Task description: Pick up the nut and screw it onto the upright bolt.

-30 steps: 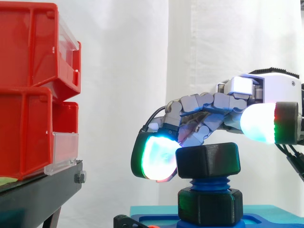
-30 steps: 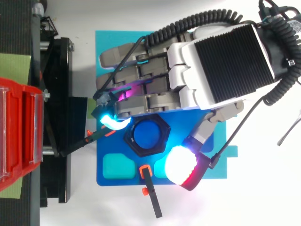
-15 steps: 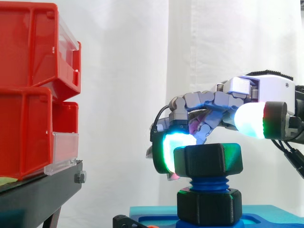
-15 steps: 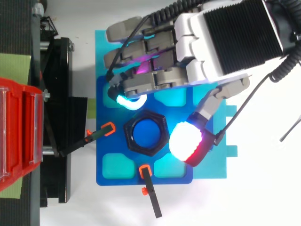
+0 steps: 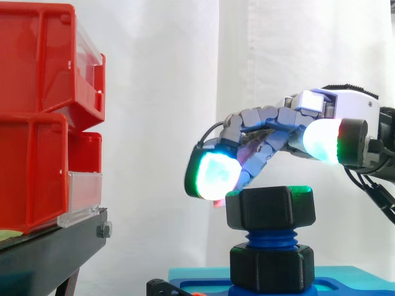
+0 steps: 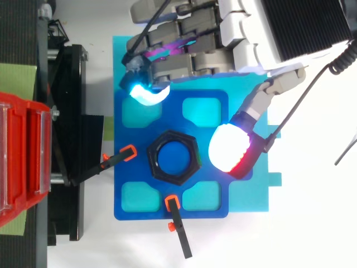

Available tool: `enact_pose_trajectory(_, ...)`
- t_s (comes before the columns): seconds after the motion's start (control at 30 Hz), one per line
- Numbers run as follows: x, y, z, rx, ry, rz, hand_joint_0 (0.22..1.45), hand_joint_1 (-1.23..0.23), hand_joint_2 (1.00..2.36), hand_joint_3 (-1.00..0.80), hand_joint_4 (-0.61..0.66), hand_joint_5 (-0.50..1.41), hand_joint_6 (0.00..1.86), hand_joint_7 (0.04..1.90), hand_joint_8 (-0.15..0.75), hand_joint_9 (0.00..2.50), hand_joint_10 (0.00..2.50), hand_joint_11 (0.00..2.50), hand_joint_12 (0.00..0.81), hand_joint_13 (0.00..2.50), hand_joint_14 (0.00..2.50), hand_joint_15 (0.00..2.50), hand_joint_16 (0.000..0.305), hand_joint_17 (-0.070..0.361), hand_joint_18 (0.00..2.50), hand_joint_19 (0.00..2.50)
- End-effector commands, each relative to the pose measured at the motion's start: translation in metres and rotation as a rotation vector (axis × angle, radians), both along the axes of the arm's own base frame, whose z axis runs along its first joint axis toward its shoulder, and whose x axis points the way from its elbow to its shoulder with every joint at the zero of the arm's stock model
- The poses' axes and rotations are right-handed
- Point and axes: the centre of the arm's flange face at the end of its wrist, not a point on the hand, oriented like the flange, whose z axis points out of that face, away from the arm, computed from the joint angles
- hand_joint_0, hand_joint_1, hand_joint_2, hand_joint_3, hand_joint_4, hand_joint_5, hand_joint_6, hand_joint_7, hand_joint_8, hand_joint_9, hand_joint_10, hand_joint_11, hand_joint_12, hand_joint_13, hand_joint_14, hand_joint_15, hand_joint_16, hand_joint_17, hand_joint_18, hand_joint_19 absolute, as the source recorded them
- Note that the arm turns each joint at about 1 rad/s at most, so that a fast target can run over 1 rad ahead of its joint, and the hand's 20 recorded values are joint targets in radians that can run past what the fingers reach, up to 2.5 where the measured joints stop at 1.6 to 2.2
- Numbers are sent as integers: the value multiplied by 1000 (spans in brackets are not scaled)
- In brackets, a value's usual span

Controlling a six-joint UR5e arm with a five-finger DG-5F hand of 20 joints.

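Since half a second ago the hand has drawn back from the nut and risen, so that in the top view it now lies over the plate's upper edge instead of beside the nut. Its fingers are curled inward and grip nothing, with the thumb stretched out apart from them. In the side view a glowing fingertip hangs just above the nut's upper left corner, and no contact between them can be seen. From above, the thumb's white pad sits just to the right of the nut, clear of it. The black nut rests high on the upright blue bolt, with bare thread below it and a second black nut at the bolt's foot. The bolt stands in the middle of the blue plate, between its four pale recesses. Red bins rest on the black stand well to the left.
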Motion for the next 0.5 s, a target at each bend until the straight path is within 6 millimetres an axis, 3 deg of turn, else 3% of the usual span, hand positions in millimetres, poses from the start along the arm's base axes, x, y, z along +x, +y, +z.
enact_pose_trajectory(0.0,3,5,3,1,-28,17,483,-133,1000,-500,211,-96,503,813,242,848,0,0,220,634,0,0,26,59,396,31)
enact_pose_trajectory(0.27,10,32,4,13,-34,33,479,-123,1000,-500,202,-106,502,717,227,821,0,0,225,612,0,0,27,61,378,26)
enact_pose_trajectory(0.3,11,39,4,16,-31,35,478,-121,1000,-500,199,-106,502,719,225,813,0,0,226,610,0,0,27,61,376,21)
enact_pose_trajectory(0.33,14,61,3,23,-21,47,478,-120,1000,-500,204,-107,502,719,226,811,0,0,226,609,0,0,27,62,375,21)
enact_pose_trajectory(0.47,15,68,-1,36,16,16,477,-117,1000,-500,204,-107,502,715,225,806,0,0,228,603,0,0,28,63,372,22)
